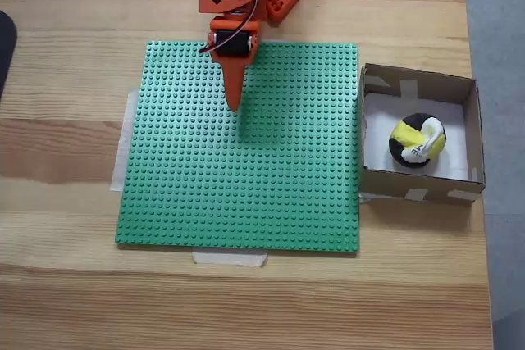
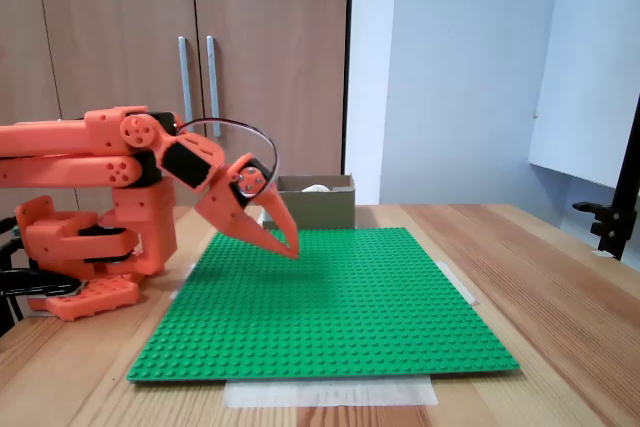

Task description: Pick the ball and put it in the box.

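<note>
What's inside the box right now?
The ball lies on the white floor of the box, seen from above. In the side-on fixed view the box's front wall hides most of the inside. The hand is away over the green baseplate.

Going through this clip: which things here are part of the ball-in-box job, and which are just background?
Job:
- ball, already lying in the box
- box, right of the baseplate in a fixed view
- tool, shut and empty above the baseplate

Background:
- green studded baseplate
- wooden table
- cupboard doors
</note>
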Available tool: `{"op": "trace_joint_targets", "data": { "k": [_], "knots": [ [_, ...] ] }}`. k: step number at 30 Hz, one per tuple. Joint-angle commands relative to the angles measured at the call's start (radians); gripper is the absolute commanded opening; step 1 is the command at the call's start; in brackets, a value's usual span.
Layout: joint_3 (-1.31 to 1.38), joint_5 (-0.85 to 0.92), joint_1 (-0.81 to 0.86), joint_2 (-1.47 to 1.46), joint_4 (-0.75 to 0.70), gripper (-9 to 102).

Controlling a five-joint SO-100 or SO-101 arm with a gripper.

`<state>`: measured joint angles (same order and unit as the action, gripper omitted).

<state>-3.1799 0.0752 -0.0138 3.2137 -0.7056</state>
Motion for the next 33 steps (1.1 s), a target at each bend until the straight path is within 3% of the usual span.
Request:
{"op": "trace_joint_targets", "data": {
  "k": [1,33],
  "knots": [
    [-0.023,0.008,-0.012,0.009,0.015,-1],
    [-0.023,0.021,-0.005,0.009,0.014,-1]
  ]
}}
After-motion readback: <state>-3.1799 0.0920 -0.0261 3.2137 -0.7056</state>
